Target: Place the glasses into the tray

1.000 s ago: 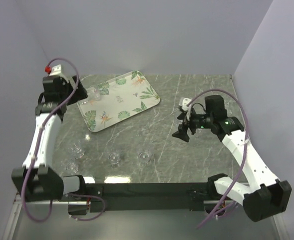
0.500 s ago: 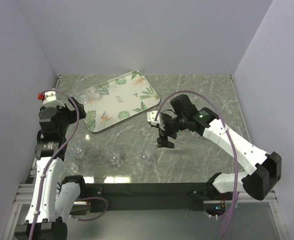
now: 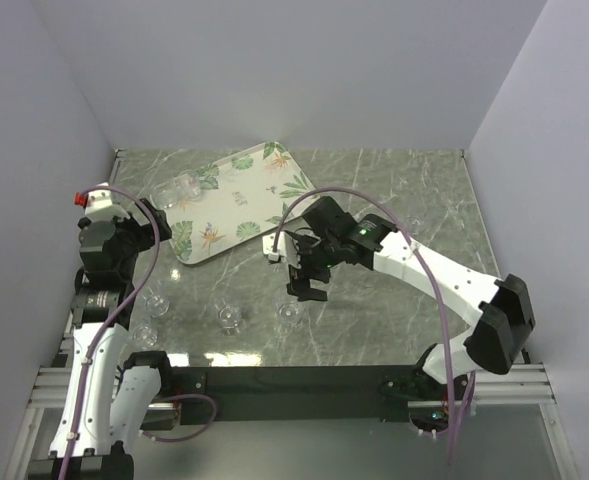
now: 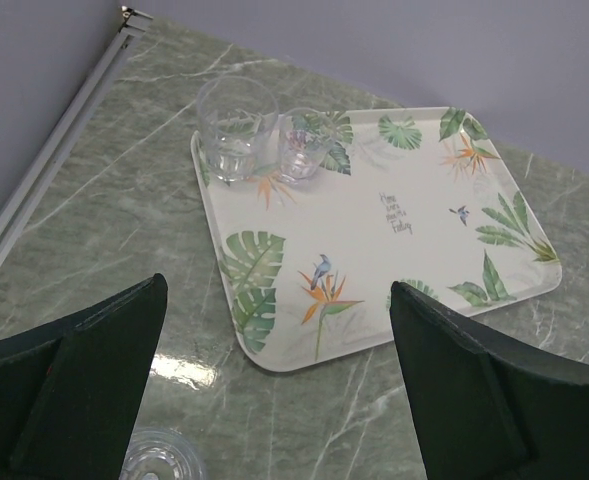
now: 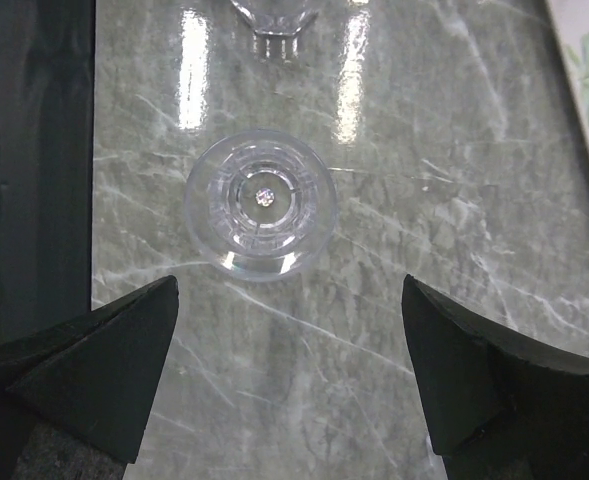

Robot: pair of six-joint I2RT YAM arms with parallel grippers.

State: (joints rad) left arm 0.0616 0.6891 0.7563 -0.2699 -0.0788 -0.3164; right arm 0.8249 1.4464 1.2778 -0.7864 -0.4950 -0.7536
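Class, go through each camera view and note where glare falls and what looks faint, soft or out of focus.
Right wrist: two bright glare streaks on the table beyond the glass; near fingers dark, soft-edged. Left wrist: one glare patch by the near corner of the tray. Top external: loose glasses almost vanish against the marble.

The table (image 3: 404, 190) is shiny green stone with pale lines. The leafy tray (image 3: 249, 205) lies flat on it, turned a bit crooked. Besides a faint one to the right of the tray, four small clear glasses (image 3: 155, 300) stand on the bare table, all on the near side of the tray. Two are close to the tray's near corner. The other two (image 3: 231, 318) (image 3: 290, 315) stand side by side, farther from it.
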